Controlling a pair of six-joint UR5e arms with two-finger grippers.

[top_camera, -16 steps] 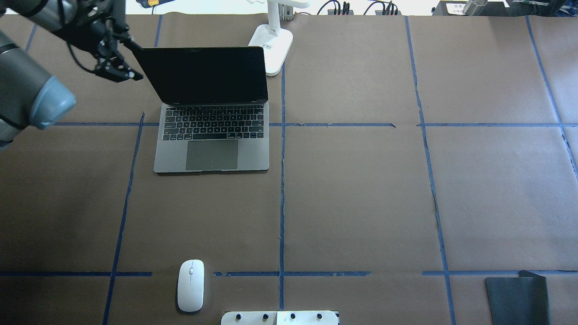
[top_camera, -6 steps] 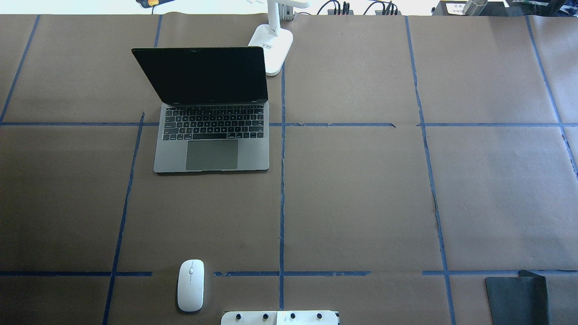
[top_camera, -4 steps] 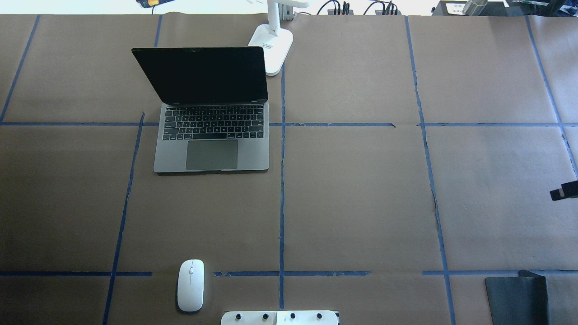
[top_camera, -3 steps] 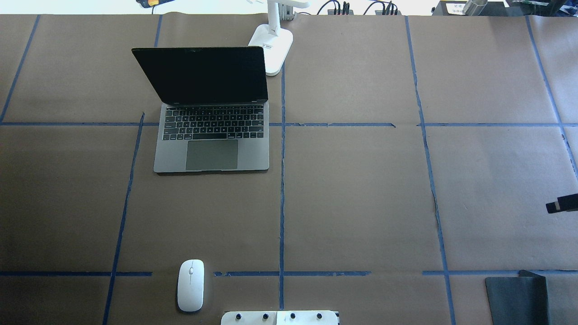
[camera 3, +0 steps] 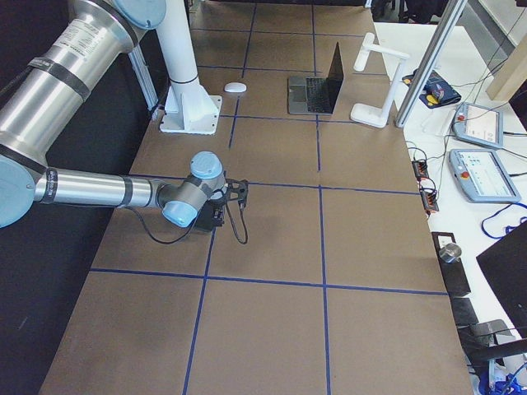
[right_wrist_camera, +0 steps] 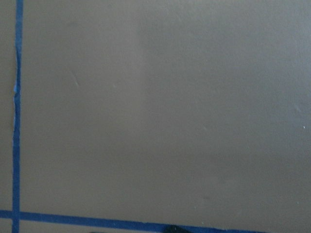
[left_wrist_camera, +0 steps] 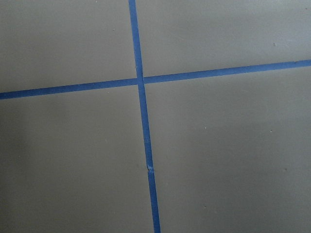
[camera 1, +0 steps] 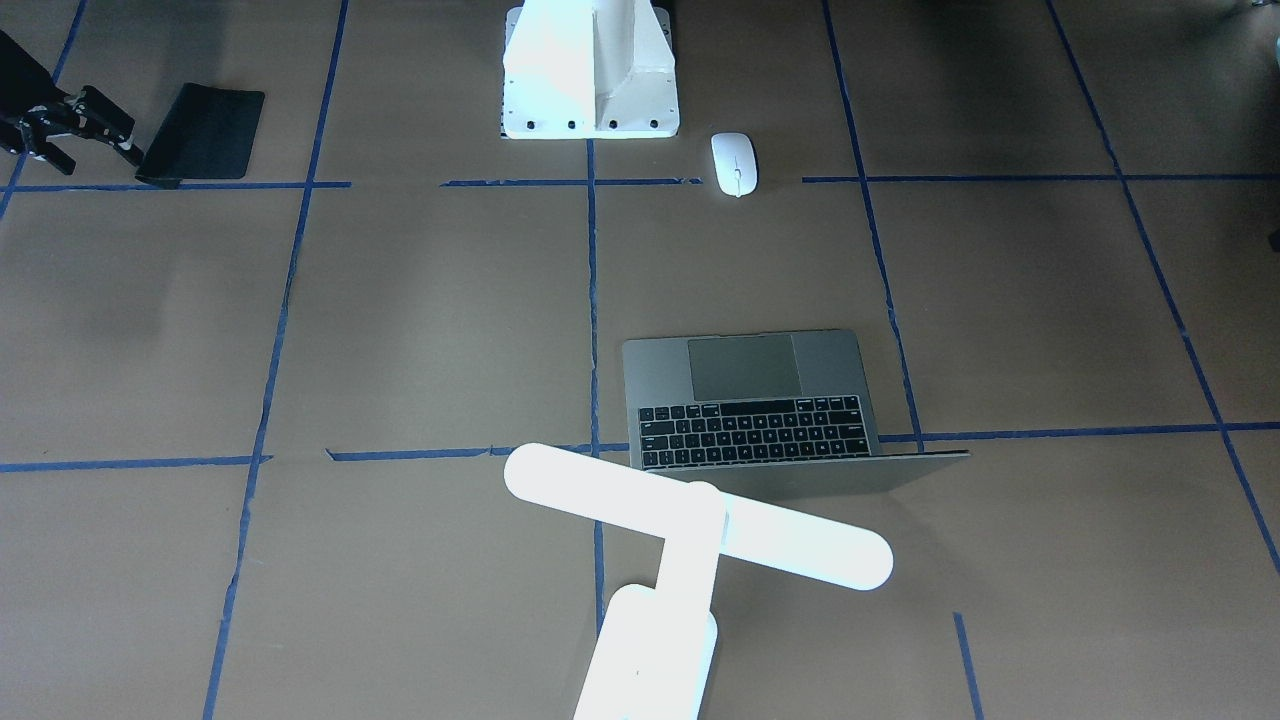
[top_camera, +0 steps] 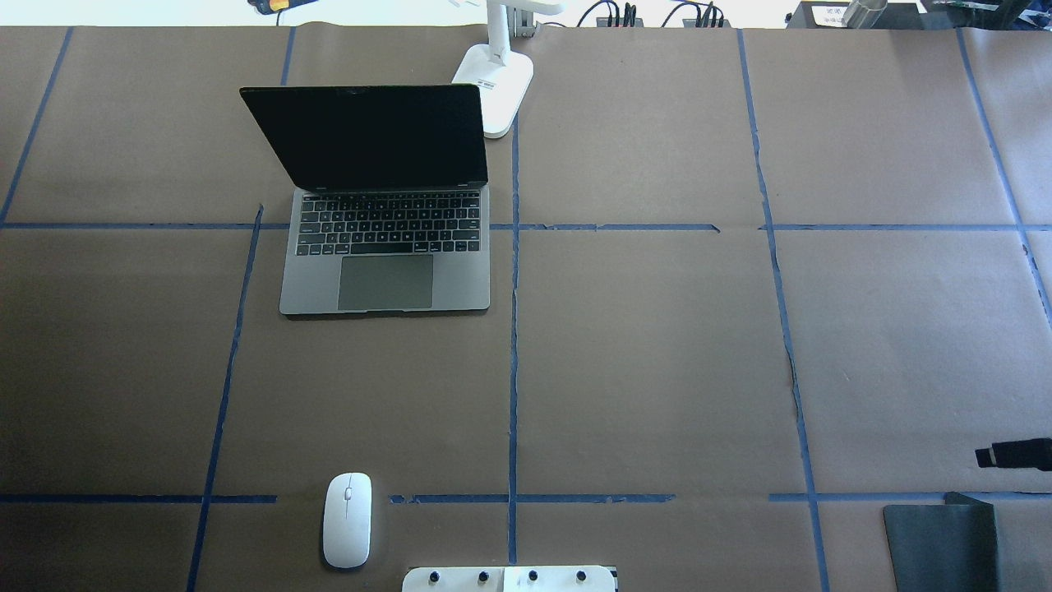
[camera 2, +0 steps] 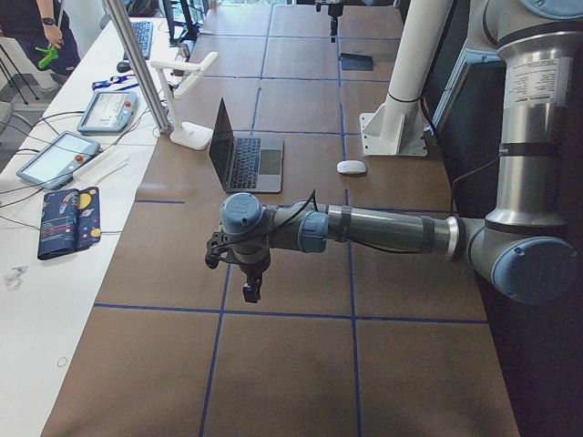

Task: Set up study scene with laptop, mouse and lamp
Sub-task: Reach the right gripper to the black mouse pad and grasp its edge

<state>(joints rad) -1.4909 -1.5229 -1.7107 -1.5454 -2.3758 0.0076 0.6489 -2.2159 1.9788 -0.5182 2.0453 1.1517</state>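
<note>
The laptop (top_camera: 386,247) stands open on the left half of the table, its screen dark; it also shows in the front view (camera 1: 760,400). The mouse (top_camera: 347,520) lies near the table's near edge, left of the pedestal. The lamp (camera 1: 700,515) glows behind the laptop; overhead its base (top_camera: 497,82) and stem show. My right gripper (camera 1: 95,150) hovers beside the black mat (camera 1: 205,130), its jaws apart and empty; overhead one of its fingertips (top_camera: 1011,455) shows. My left gripper (camera 2: 248,289) hangs over bare table far from the objects; it is open.
The white pedestal (camera 1: 590,70) stands at the robot's side of the table, next to the mouse. Blue tape lines divide the brown table cover. Tablets and cables lie beyond the far edge (camera 2: 100,114).
My left gripper has left the laptop's lid and gone out of the overhead view. My right gripper has come in at the right edge and moved toward the black mat.
</note>
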